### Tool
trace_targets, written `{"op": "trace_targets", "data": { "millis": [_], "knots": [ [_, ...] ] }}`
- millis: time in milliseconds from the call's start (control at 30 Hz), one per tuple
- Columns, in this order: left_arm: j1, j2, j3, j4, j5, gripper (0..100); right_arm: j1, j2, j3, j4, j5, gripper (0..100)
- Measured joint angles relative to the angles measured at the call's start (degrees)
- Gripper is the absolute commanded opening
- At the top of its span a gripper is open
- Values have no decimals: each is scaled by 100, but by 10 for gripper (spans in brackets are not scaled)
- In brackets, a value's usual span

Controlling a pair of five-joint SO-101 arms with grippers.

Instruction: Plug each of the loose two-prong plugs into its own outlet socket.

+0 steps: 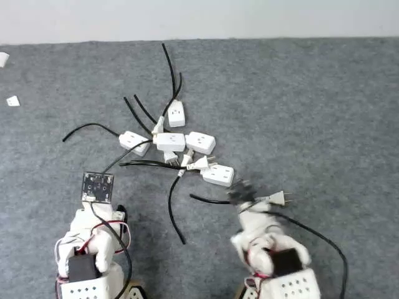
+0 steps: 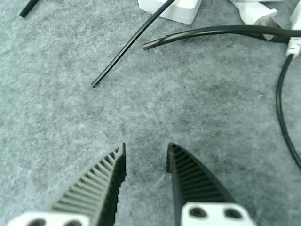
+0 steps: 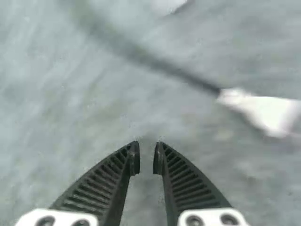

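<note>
Plug (image 1: 275,199), white w/ two prongs and black cord, is lying on grey mat (image 1: 324,112) just beside R gripper (image 3: 146,160). Five white sockets (image 1: 200,142) are sitting clustered mid-mat, a 2nd plug (image 1: 201,164) lying among them. Both grippers are holding nothing: L gripper (image 2: 146,160) spread, R barely parted.

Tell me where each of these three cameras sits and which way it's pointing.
High view: fixed above the table, looking down on the carpet, the sockets, the left arm and the right arm.
Left wrist view: on the left arm, looking past the left jaws at carpet, cords and a socket.
Right wrist view: on the right arm, looking past the right jaws at carpet and a loose plug.
Shared: the high view also shows that plug and that socket.
</note>
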Motion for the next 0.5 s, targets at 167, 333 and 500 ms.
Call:
{"op": "trace_targets", "data": {
  "millis": [167, 333, 500],
  "knots": [
    [0, 0, 0, 0, 0, 133, 18, -26, 0, 0, 0, 65],
    [0, 0, 0, 0, 0, 133, 0, -26, 0, 0, 0, 65],
    [0, 0, 0, 0, 0, 133, 0, -26, 0, 0, 0, 65]
  ]
}}
